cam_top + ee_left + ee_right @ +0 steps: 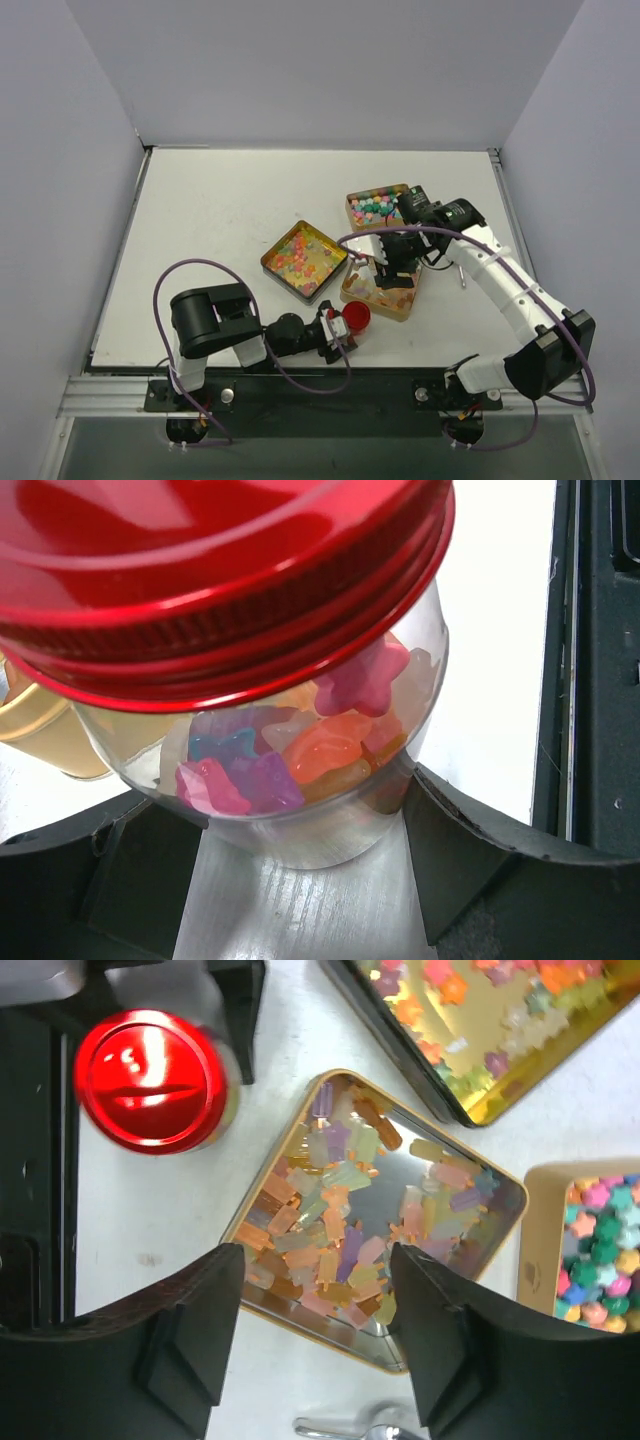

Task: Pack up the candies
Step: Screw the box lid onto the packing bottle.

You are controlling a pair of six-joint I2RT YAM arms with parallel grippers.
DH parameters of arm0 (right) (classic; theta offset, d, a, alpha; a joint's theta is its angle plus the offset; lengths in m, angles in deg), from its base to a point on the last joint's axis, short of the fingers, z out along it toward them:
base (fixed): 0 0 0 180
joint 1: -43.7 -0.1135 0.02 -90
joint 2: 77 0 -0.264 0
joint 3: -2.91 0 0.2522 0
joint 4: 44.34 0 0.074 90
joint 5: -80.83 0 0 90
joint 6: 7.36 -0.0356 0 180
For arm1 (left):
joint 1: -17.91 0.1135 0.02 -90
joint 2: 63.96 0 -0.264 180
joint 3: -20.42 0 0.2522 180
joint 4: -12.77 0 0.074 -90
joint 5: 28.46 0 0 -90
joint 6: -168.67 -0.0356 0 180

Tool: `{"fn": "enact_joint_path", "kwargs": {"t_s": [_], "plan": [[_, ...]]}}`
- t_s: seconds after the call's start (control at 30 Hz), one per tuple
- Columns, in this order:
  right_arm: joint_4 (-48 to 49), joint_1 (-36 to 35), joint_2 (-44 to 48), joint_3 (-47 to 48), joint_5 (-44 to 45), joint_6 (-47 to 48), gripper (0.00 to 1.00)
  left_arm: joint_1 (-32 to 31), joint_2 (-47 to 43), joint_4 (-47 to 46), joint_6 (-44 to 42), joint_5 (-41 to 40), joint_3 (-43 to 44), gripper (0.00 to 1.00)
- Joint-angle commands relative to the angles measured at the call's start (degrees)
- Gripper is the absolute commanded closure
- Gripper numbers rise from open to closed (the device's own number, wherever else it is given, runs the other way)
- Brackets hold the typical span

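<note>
Pastel translucent candies (340, 1210), star and bar shapes, in gold tins (445, 1138).

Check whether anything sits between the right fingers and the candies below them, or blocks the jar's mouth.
Nothing visible lies between the open right fingers and the small pastel candies in the gold-rimmed metal tin beneath. The red metal screw lid sits on the clear glass jar, covering its mouth.

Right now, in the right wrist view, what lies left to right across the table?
Red-lidded jar → middle tin, holding pastel bar candies → right tin, holding star candies. The top tin overlaps these, so omitted.
</note>
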Motion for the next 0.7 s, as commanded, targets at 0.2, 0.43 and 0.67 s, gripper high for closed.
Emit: {"fn": "enact_joint_path", "kwargs": {"t_s": [0.2,0.43,0.67], "plan": [[-15.4,-5.96,-2.63,0.35,-9.77,29.35,0.21,-0.52,2.33,7.17,-0.7,-0.65,0.73,1.0],[-16.2,-12.54,-8.27,1.68,-8.37,31.82,0.21,-0.52,2.15,7.44,-0.79,-1.0,0.73,1.0],[-16.28,-13.43,-12.57,2.29,-6.88,30.76,0.21,-0.61,1.89,7.61,-0.96,-1.61,0.64,1.0]]}}
